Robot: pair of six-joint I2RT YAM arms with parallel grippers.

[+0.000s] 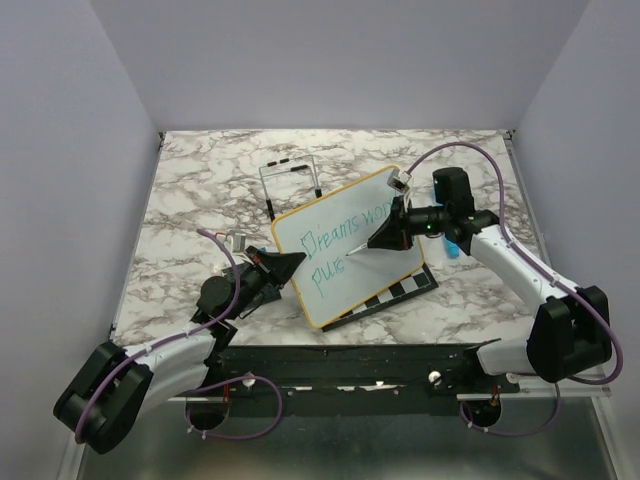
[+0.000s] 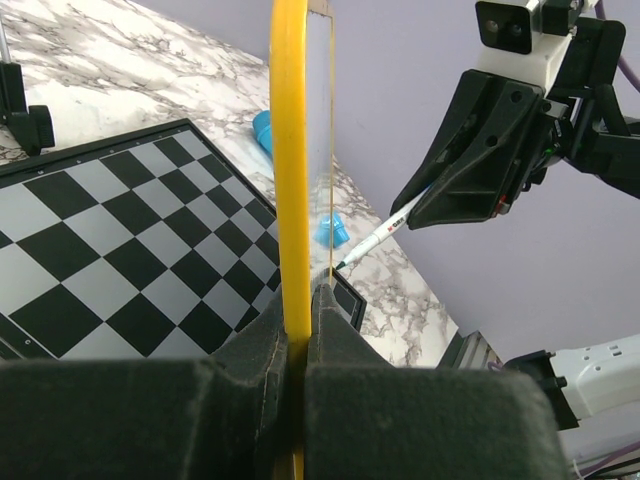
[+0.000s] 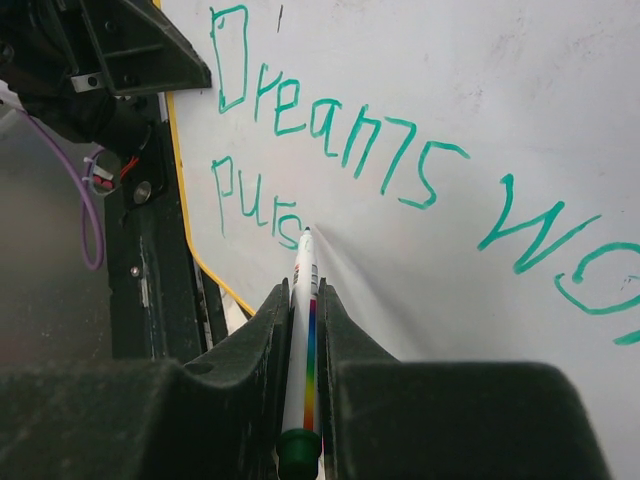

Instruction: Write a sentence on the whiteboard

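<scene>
The whiteboard [image 1: 330, 285] with its yellow-orange frame stands tilted over the chessboard [image 1: 405, 290]. My left gripper [image 1: 293, 263] is shut on the board's left edge; the left wrist view shows the frame [image 2: 290, 150] edge-on between the jaws [image 2: 300, 300]. My right gripper [image 1: 378, 240] is shut on a white marker [image 3: 305, 330] with a rainbow stripe. Its tip is a little off the board just after "purs". The sentence [image 3: 340, 130] in teal reads "Dreams wor" and, below, "purs". The marker [image 2: 385, 233] and right gripper [image 2: 425, 200] also show in the left wrist view.
A black wire stand [image 1: 290, 185] is behind the board. A blue object [image 1: 452, 248] lies by the right arm; two blue pieces [image 2: 327, 230] show past the chessboard [image 2: 120, 230]. A black rail [image 1: 350, 365] runs along the near edge of the marble table [image 1: 200, 200].
</scene>
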